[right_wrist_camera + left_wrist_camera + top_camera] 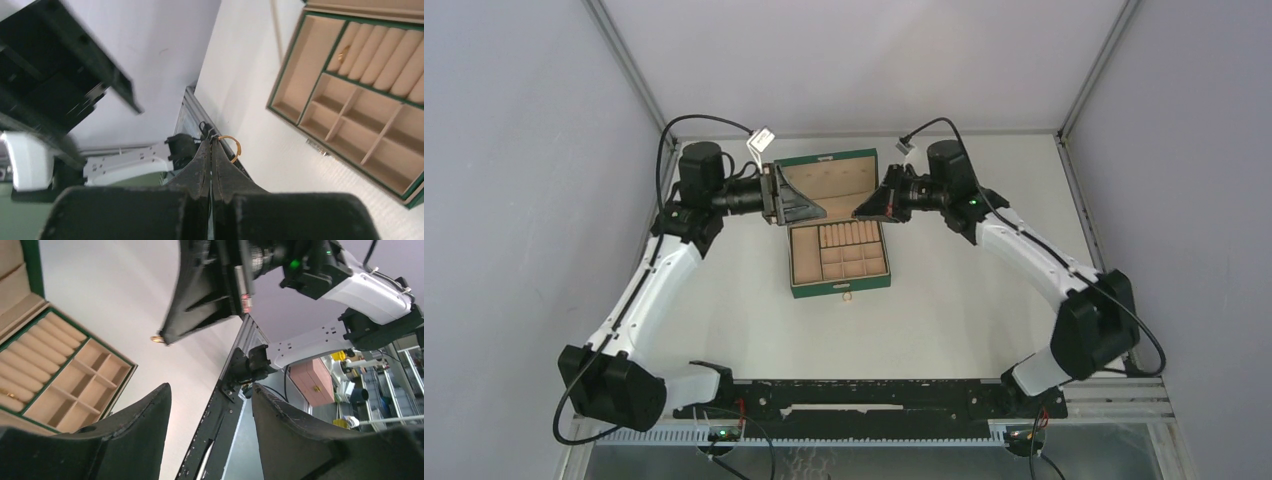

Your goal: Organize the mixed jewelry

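Note:
My right gripper (210, 141) is shut on a thin gold ring (234, 148), which sticks out to the right of its tips, and holds it in the air. In the left wrist view the same ring (158, 339) shows at the tip of the right gripper (166, 341). A second gold ring (343, 54) sits in the ring rolls of the dark green box (287, 65). My left gripper (210, 395) is open and empty. From above, the left gripper (820, 212) and right gripper (858, 211) face each other over the back of the box (839, 291). The chain is not in view.
The box stands open mid-table with its lid (828, 175) upright at the back. It holds tan ring rolls and square compartments (75, 385). White table lies around it. The grey enclosure walls and the black front rail (874, 395) bound the space.

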Motion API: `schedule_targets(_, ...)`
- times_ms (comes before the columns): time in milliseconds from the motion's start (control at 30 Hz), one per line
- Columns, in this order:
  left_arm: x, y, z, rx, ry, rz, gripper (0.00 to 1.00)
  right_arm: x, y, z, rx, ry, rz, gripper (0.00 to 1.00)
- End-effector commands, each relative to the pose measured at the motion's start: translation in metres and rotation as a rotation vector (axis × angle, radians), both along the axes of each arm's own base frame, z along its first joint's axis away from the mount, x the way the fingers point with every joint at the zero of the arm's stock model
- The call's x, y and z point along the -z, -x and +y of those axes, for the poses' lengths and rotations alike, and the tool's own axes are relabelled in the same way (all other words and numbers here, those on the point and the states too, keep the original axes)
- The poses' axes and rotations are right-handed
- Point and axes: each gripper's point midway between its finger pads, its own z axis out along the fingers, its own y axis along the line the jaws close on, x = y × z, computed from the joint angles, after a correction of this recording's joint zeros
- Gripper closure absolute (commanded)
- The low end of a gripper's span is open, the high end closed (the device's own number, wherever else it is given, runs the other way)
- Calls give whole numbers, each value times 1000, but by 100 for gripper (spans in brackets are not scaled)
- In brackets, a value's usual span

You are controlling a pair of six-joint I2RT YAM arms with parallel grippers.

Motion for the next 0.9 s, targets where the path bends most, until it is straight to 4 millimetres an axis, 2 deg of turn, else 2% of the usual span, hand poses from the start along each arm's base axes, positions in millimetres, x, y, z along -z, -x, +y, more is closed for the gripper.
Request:
schedule_targets(0,-4,-6,10,-119,-19,-33,36,21,-41,15,74,-61,8,100)
schedule_targets(167,-2,-7,19,-200,-44,-43,36,66,-71,17,123,-43,62,100)
schedule_targets(333,-3,-5,26,-245,-67,-71,36,108,-93,9,179,5,117,100)
schedule_targets(533,-3,-5,29,-269,-77,-86,36,139,-112,-8,223,29,168,100)
schedule_targets(867,-1,-8,29,-276,-82,-76,35,175,-113,-15,215,56,250,100)
